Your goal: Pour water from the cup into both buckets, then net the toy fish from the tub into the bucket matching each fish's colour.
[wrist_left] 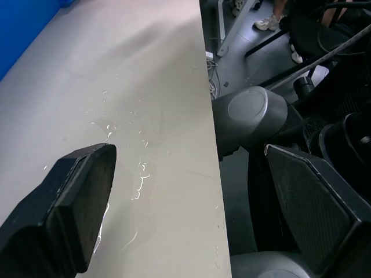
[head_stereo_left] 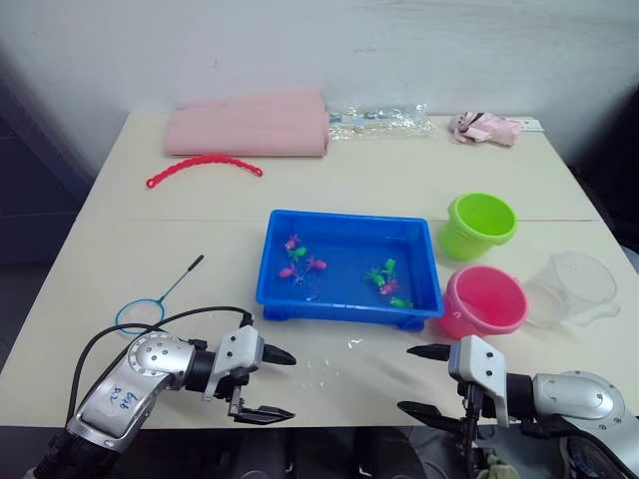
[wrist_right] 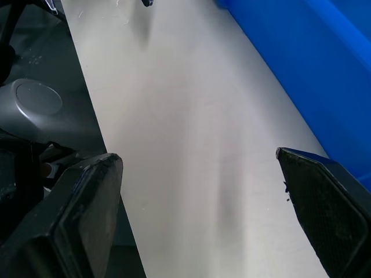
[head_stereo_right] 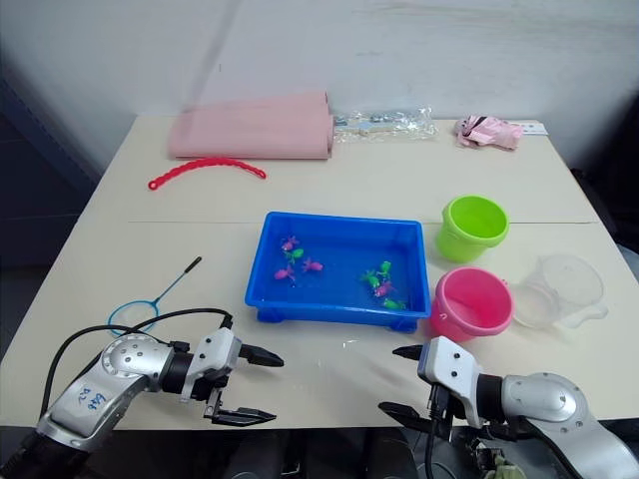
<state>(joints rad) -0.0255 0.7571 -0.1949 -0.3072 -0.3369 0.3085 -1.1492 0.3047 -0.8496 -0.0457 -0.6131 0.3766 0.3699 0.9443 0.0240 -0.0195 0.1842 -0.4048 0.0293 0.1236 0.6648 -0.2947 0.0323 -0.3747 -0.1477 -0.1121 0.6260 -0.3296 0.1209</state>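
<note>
The blue tub [head_stereo_left: 348, 267] sits in the middle of the tabletop [head_stereo_left: 399, 180], holding water and the toy fish: a few pink ones [head_stereo_left: 303, 263] bunched toward my left end, a green-and-pink cluster [head_stereo_left: 386, 282] toward my right end. Just beyond the tub's right end stand the two buckets, the lime green bucket [head_stereo_left: 477, 225] farther from me and the pink bucket [head_stereo_left: 482, 300] nearer, close together but I cannot tell whether they touch. The clear cup [head_stereo_left: 571, 288] stands just to the right of the pink bucket, upright, near the tabletop's right edge.

The net [head_stereo_left: 157, 299] lies flat on my left side, its light blue hoop toward me and the thin dark handle angling away toward the tub (well apart from it).

My left claw [head_stereo_left: 270, 384] hovers at the near edge of the tabletop, in front of the tub's left corner, spread wide and holding nothing. My right claw [head_stereo_left: 424, 380] hovers at the near edge too, in front of the tub's right corner, equally wide open and empty. Between the two, small splashes of water [wrist_left: 124, 150] glisten on the tabletop surface.

At the far side lie a folded pink cloth [head_stereo_left: 250, 127], a red beaded curved strip [head_stereo_left: 203, 167] in front of it, a crumpled clear plastic bag [head_stereo_left: 384, 120] beside the cloth, and a small pink bundle [head_stereo_left: 484, 128] toward the far right corner.
</note>
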